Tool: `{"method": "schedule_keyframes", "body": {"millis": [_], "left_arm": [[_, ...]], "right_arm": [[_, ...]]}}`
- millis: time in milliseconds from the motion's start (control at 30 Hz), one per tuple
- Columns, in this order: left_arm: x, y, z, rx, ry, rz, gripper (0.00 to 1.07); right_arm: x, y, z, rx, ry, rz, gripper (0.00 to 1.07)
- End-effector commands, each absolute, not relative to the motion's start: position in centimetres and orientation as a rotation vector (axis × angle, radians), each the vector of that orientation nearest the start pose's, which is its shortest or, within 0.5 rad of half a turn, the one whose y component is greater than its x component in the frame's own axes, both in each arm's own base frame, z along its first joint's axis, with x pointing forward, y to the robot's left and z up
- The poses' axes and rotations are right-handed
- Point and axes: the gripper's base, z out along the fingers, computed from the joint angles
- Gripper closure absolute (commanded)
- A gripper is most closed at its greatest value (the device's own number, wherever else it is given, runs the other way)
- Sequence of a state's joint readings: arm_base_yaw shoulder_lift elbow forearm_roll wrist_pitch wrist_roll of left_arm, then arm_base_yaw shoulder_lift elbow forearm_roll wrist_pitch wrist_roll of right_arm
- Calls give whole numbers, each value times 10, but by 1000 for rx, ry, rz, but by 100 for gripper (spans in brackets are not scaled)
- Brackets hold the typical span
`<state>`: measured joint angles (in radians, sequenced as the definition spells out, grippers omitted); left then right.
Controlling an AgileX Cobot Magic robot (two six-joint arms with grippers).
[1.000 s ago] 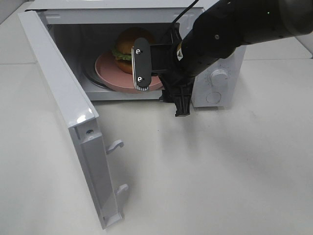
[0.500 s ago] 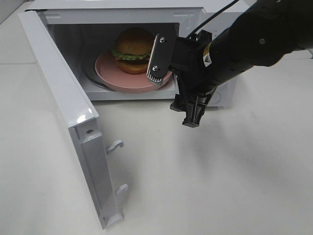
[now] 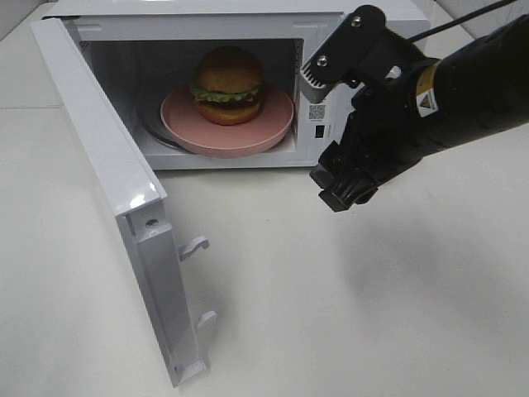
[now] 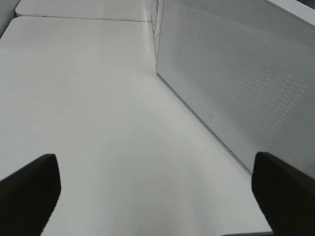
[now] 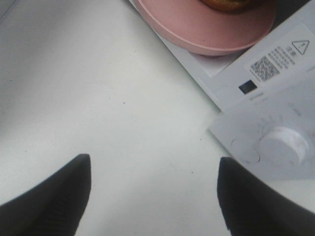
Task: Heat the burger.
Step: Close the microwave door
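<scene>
The burger (image 3: 227, 83) sits on a pink plate (image 3: 273, 124) inside the white microwave (image 3: 207, 16), whose door (image 3: 107, 165) hangs wide open to the left. My right gripper (image 3: 335, 124) hovers outside the oven, in front of its control panel, open and holding nothing. The right wrist view has the right gripper (image 5: 155, 196) over bare table, with the plate's rim (image 5: 197, 34) and a sliver of the burger (image 5: 229, 4) at the edge. The left gripper (image 4: 157, 196) is open and empty beside a perforated white wall (image 4: 236, 88). It is out of the exterior view.
The microwave's dial (image 5: 283, 142) and a warning sticker (image 5: 266, 66) lie close to the right gripper. The open door's latch hooks (image 3: 197, 246) stick out toward the table's middle. White tabletop (image 3: 331, 314) spreads in front of the oven.
My right gripper has drawn back out of the microwave mouth and moved right, away from the plate. The plate and burger stay inside. Its jaws have widened a little.
</scene>
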<state>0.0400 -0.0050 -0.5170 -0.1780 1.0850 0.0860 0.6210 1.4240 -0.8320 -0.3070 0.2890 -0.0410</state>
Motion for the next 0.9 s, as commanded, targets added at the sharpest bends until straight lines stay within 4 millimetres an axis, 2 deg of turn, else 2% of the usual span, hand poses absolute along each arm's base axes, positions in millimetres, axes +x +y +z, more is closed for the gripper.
{"method": "schedule_keyframes", "body": {"millis": [33, 433, 567, 600, 633, 733, 900], "left_arm": [[-11, -15, 282, 59, 2004, -148, 9], [-11, -15, 282, 59, 2004, -148, 9], [-11, -15, 282, 59, 2004, -148, 9], [-11, -15, 282, 59, 2004, -148, 9], [-11, -15, 282, 59, 2004, -148, 9], [-11, -15, 282, 59, 2004, -148, 9], [-11, -15, 282, 59, 2004, -148, 9]], "right_arm": [[231, 153, 248, -931, 2192, 56, 36], [203, 121, 264, -687, 2460, 5, 37], [193, 98, 272, -502, 2577, 39, 37], [193, 98, 272, -502, 2577, 39, 37], [190, 88, 276, -442, 2611, 29, 37], [182, 74, 282, -373, 2643, 12, 37], [164, 64, 293, -352, 2659, -1, 37]]}}
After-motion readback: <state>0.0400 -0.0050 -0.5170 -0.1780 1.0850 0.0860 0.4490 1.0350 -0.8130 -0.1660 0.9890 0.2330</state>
